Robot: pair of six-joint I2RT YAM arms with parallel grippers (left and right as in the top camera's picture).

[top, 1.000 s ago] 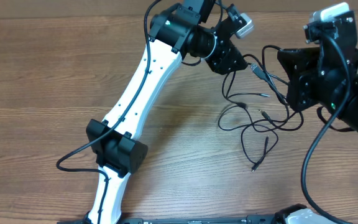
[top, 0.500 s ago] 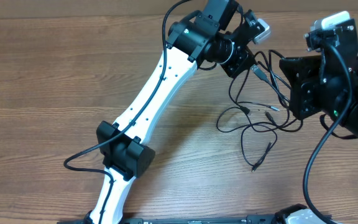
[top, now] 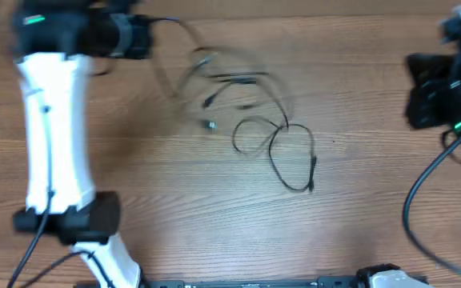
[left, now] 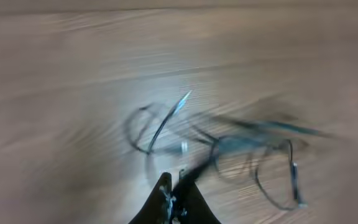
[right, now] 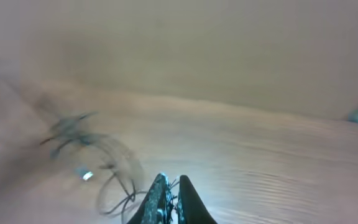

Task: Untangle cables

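The cables (top: 274,128) are thin black cords lying mid-table, motion-blurred at their upper left and in sharp loops lower right. My left gripper (top: 138,36) is at the far upper left, shut on one cable that stretches from it toward the bundle. In the left wrist view the left gripper (left: 174,183) has its jaws together, and a cord runs up and right from them to the cables (left: 253,146). My right gripper (top: 422,96) hangs at the right edge, apart from the cords. The right wrist view shows the right gripper (right: 171,182) shut, with the cables (right: 114,180) to its left.
The wooden table (top: 358,224) is bare around the cords. A silver-tipped plug (top: 211,125) lies at the left of the bundle. The white left arm (top: 50,136) runs down the left side, and the arm's own thick black wire (top: 410,208) curves at the lower left.
The left arm swung from the upper middle to the far left and closed on a cable, dragging the bundle leftward. The right arm drew back to the right, away from the cords.
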